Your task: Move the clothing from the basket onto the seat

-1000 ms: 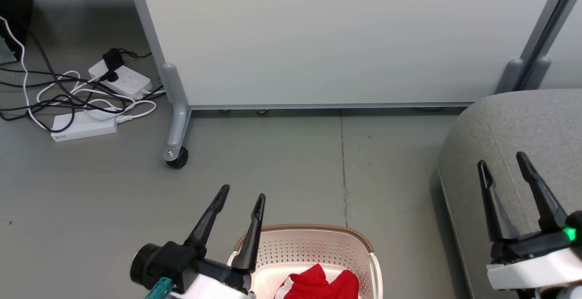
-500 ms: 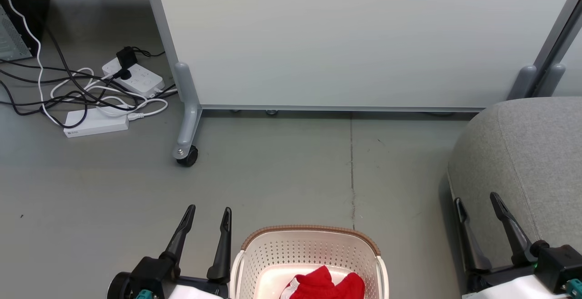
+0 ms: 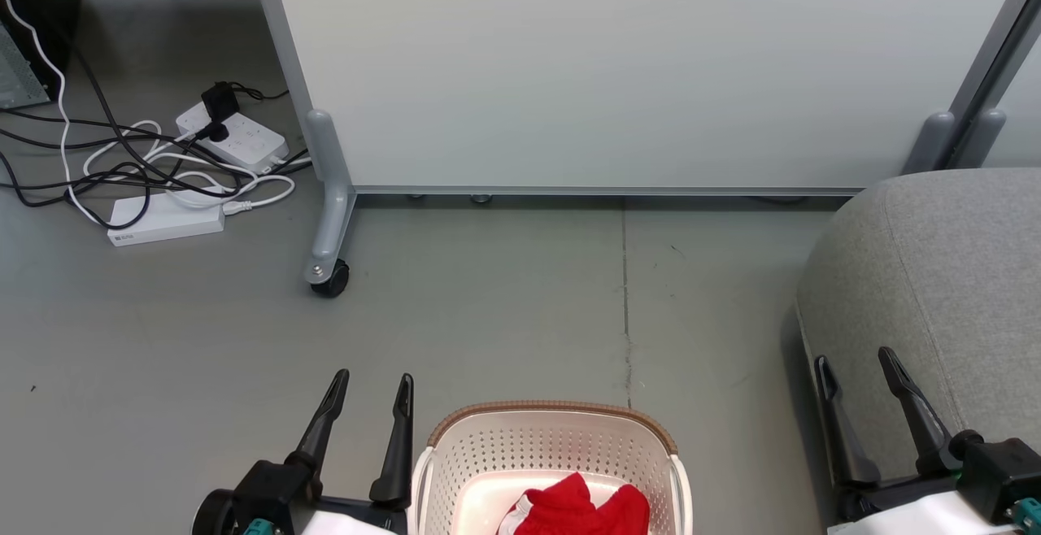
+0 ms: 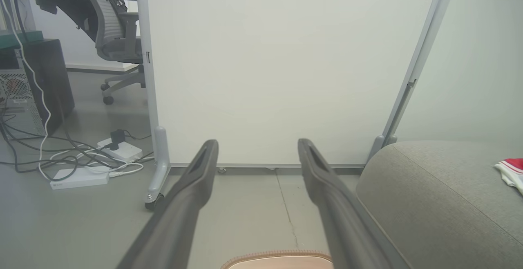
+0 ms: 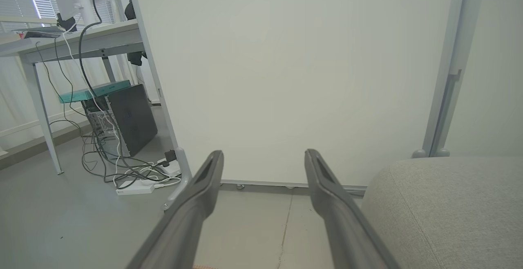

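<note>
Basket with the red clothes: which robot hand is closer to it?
Left. The left hand sits just left of the basket; the right hand is farther off, by the grey sofa.

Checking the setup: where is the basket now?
Head view, bottom centre: the basket stands on the floor between the left gripper and the seat, red clothing inside.

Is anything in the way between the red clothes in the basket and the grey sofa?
Nothing visible. Only the wall of the basket and bare floor lie between the red clothes and the sofa.
</note>
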Controlling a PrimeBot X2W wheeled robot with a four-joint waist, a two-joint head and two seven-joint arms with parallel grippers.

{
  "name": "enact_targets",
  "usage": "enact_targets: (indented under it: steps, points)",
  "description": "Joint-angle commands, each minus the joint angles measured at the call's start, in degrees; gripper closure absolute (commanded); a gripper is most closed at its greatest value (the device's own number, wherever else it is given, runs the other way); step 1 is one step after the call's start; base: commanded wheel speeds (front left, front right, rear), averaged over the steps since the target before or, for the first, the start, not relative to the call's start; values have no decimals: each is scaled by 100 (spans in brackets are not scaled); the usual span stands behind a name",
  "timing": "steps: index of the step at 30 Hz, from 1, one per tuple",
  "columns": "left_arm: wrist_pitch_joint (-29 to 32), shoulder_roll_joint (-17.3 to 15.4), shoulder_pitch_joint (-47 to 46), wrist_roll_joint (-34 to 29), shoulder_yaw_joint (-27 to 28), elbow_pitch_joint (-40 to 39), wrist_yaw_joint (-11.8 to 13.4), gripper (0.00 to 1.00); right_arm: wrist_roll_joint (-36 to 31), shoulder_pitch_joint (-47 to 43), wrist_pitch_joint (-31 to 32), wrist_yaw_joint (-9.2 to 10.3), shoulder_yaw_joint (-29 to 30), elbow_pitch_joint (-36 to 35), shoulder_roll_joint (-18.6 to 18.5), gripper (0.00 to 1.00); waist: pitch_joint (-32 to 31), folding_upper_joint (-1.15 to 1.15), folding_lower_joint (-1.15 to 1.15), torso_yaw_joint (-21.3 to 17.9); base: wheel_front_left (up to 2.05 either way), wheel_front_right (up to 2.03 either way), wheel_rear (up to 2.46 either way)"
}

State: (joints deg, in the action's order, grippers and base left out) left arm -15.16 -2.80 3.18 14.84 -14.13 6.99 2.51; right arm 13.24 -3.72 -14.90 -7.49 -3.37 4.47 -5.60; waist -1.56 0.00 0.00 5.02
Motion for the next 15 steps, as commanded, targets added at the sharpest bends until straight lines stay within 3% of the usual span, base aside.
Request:
enact_targets:
  steps: [1,9,15]
  points:
    - [-6,-18,-25,46,6,13,-29,0,32,65,-28,-1,20,7,-37,0,8,0,0,-6,0,0,0]
    - [-6,-17,-189,10,-192,148,-107,0,-270,250,-28,-1,237,172,2,0,267,0,0,-161,0,0,0]
    - [-7,-19,-750,-356,-633,438,-220,0,-387,648,-28,-1,588,124,-39,0,1110,0,0,-282,0,0,0]
